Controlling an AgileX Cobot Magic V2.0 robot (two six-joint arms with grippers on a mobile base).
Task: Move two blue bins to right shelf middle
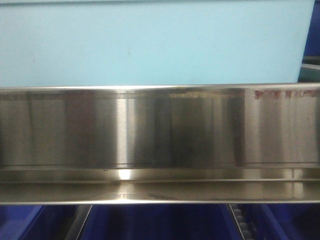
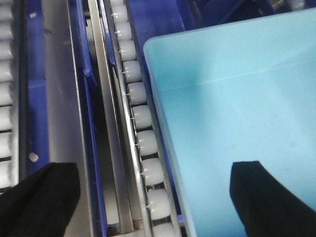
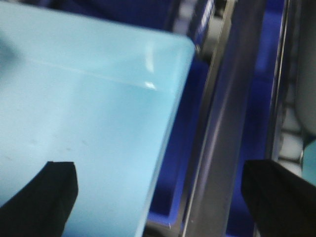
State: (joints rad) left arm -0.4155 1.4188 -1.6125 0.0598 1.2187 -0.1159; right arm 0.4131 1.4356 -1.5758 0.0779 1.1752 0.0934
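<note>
A pale sky-blue bin (image 1: 150, 45) fills the top of the front view, its front wall standing just behind the shiny steel front rail (image 1: 160, 130) of the shelf level. My left gripper (image 2: 153, 170) is open and straddles the bin's left rim (image 2: 160, 128), with one finger (image 2: 266, 197) inside the bin and the other outside. My right gripper (image 3: 158, 170) is open and straddles the bin's right rim (image 3: 168, 128), with one finger (image 3: 44, 197) inside. A pale blue sliver (image 3: 310, 160) at the far right may be a second bin.
Dark royal-blue bins (image 1: 165, 222) sit on the level under the rail and around the pale bin (image 2: 163, 19). A track of white rollers (image 2: 140, 116) and steel dividers (image 3: 222, 148) run close along both sides of the pale bin.
</note>
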